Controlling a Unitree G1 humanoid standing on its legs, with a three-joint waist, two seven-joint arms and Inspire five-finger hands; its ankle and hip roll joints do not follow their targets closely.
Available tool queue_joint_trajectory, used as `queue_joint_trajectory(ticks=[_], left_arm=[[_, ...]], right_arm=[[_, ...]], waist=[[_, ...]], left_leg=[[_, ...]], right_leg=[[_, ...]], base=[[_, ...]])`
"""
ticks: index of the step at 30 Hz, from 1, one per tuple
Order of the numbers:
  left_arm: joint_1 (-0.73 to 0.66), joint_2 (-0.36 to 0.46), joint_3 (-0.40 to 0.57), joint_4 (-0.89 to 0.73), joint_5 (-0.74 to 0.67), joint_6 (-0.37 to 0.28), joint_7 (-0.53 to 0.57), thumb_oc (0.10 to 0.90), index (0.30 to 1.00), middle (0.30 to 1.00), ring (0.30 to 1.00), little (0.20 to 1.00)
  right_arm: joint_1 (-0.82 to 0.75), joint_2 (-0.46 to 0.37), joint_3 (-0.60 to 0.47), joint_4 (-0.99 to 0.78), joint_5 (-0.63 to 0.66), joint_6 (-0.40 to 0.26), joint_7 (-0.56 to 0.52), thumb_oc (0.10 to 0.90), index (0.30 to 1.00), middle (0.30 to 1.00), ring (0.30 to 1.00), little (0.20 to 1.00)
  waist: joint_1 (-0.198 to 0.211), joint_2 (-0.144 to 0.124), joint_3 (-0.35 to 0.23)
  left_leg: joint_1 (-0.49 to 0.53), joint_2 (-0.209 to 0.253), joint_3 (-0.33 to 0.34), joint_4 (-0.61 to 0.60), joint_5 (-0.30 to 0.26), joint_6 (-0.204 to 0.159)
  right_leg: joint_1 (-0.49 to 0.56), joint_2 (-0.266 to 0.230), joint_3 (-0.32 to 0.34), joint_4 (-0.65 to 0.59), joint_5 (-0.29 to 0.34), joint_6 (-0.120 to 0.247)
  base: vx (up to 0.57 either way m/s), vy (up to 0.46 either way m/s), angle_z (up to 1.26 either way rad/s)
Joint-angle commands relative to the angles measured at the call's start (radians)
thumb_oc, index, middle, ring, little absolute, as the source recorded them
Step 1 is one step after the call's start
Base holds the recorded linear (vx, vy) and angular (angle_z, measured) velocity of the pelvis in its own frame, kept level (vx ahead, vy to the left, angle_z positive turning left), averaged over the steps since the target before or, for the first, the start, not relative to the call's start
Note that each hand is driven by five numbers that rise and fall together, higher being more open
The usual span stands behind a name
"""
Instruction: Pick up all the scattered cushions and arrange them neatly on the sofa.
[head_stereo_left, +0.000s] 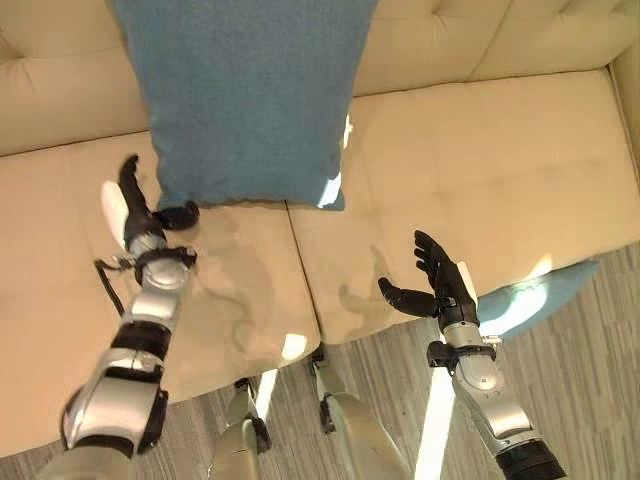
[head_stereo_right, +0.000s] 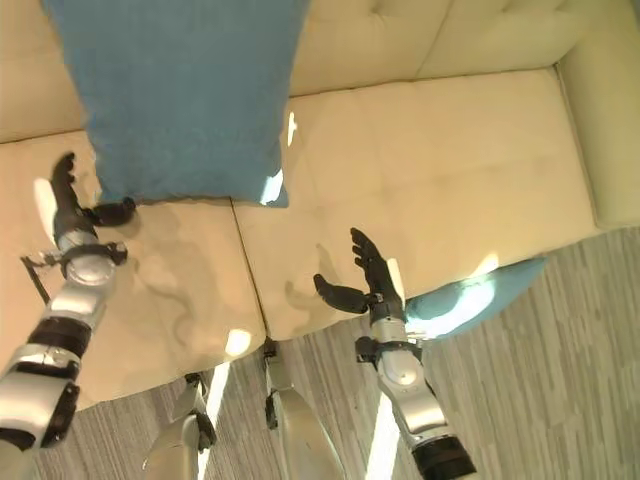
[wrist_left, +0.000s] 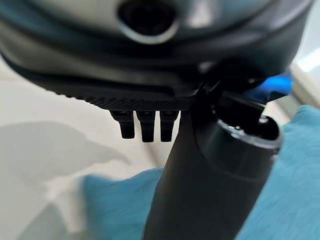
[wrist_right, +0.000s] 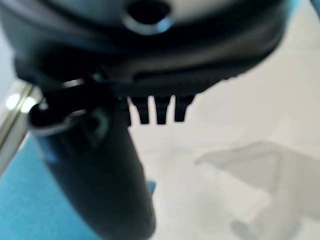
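- Nearest us, a blue cushion (head_stereo_left: 545, 290) lies on the striped floor (head_stereo_left: 590, 380) at the sofa's foot — just beside our right hand (head_stereo_left: 440, 285), fingers spread, holding nothing.
- Our left hand (head_stereo_left: 140, 215) hovers spread, thumb touching the lower corner of the large blue cushion (head_stereo_left: 245, 95).
- That cushion leans upright against the cream sofa (head_stereo_left: 480, 150) backrest.

Matt woven-cloth cushion (head_stereo_left: 245, 95); smooth tufted sofa (head_stereo_left: 480, 170).

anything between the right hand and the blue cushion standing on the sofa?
Nothing: from the open right hand to the upright blue cushion, the left eye view shows just bare beige sofa seat. The left hand sits at that cushion's lower corner.
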Motion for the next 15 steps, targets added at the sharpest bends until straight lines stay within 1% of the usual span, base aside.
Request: queue_joint_trajectory(ticks=[1, 5, 11, 12, 13, 14, 15], left_arm=[[-0.164, 0.121, -0.059, 0.009, 0.002, -0.082, 0.017, 0.800, 0.900, 0.900, 0.900, 0.900], [-0.260, 0.155, -0.113, 0.043, -0.013, -0.082, -0.021, 0.800, 0.900, 0.900, 0.900, 0.900], [-0.316, 0.138, -0.136, 0.086, -0.078, -0.087, -0.076, 0.800, 0.900, 0.900, 0.900, 0.900], [-0.320, 0.125, -0.133, 0.090, -0.112, -0.095, -0.099, 0.489, 0.434, 0.434, 0.434, 0.434], [-0.319, 0.125, -0.132, 0.090, -0.112, -0.095, -0.099, 0.489, 0.434, 0.434, 0.434, 0.434], [-0.315, 0.118, -0.124, 0.082, -0.134, -0.101, -0.111, 0.400, 0.300, 0.300, 0.300, 0.300], [-0.312, 0.112, -0.122, 0.079, -0.150, -0.105, -0.124, 0.400, 0.300, 0.300, 0.300, 0.300]], right_arm=[[-0.016, -0.042, -0.072, -0.102, 0.011, -0.117, -0.003, 0.800, 0.900, 0.900, 0.900, 0.900], [-0.018, -0.065, -0.083, -0.122, 0.016, -0.121, 0.010, 0.800, 0.900, 0.900, 0.900, 0.900], [-0.011, -0.083, -0.096, -0.141, 0.014, -0.117, 0.025, 0.800, 0.900, 0.900, 0.900, 0.900], [-0.011, -0.089, -0.098, -0.143, 0.008, -0.114, 0.028, 0.800, 0.900, 0.900, 0.900, 0.900], [-0.010, -0.090, -0.098, -0.143, 0.008, -0.114, 0.028, 0.800, 0.900, 0.900, 0.900, 0.900], [-0.010, -0.091, -0.102, -0.145, 0.003, -0.112, 0.026, 0.800, 0.900, 0.900, 0.900, 0.900], [-0.011, -0.092, -0.107, -0.141, 0.003, -0.110, 0.025, 0.800, 0.900, 0.900, 0.900, 0.900]], waist=[[-0.017, -0.012, -0.056], [-0.025, -0.010, -0.050], [-0.033, -0.002, -0.051], [-0.036, -0.001, -0.053], [-0.036, 0.000, -0.054], [-0.036, 0.000, -0.055], [-0.037, 0.000, -0.057]], left_leg=[[-0.060, -0.002, -0.071, 0.165, -0.172, -0.016], [-0.078, -0.007, -0.065, 0.168, -0.173, -0.012], [-0.100, -0.016, -0.070, 0.176, -0.177, -0.007], [-0.106, -0.018, -0.071, 0.181, -0.180, -0.007], [-0.107, -0.017, -0.071, 0.182, -0.180, -0.007], [-0.112, -0.018, -0.070, 0.185, -0.181, -0.006], [-0.113, -0.019, -0.069, 0.189, -0.184, -0.005]], right_leg=[[-0.022, -0.060, -0.022, 0.059, -0.054, 0.138], [-0.035, -0.062, -0.017, 0.046, -0.038, 0.145], [-0.049, -0.069, -0.020, 0.038, -0.030, 0.150], [-0.052, -0.070, -0.019, 0.037, -0.028, 0.151], [-0.052, -0.070, -0.019, 0.037, -0.028, 0.151], [-0.053, -0.071, -0.017, 0.036, -0.026, 0.152], [-0.053, -0.072, -0.017, 0.036, -0.026, 0.152]], base=[[0.00, 0.064, -0.01], [0.00, 0.030, -0.04], [0.00, 0.004, -0.01], [0.00, 0.000, 0.00], [0.00, 0.000, 0.00], [0.00, 0.000, 0.00], [0.00, 0.000, 0.00]])
